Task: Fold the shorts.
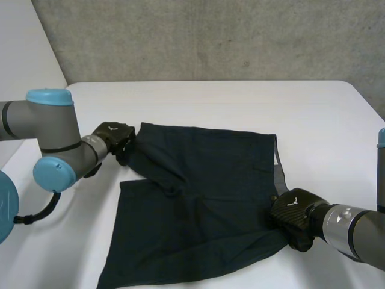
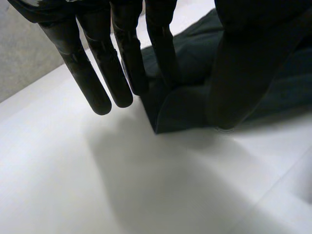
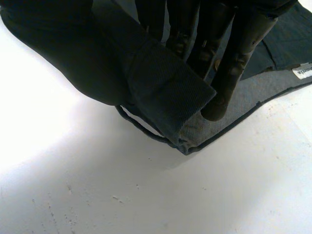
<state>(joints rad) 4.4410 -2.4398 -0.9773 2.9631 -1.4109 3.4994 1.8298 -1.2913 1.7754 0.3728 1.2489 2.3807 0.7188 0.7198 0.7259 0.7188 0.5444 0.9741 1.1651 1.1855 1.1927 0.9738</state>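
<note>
Near the right hand (image 3: 234, 63), the shorts (image 3: 165, 92) bear an unreadable label (image 3: 303, 72).

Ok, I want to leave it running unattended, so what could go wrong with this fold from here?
The left hand pinches just the corner of the dark navy fabric shorts between thumb and a finger, with the rest of the hand over the white table; that corner may slip when lifted. The right hand has the waistband rolled over its thumb, so it could snag on release or fold unevenly.
</note>
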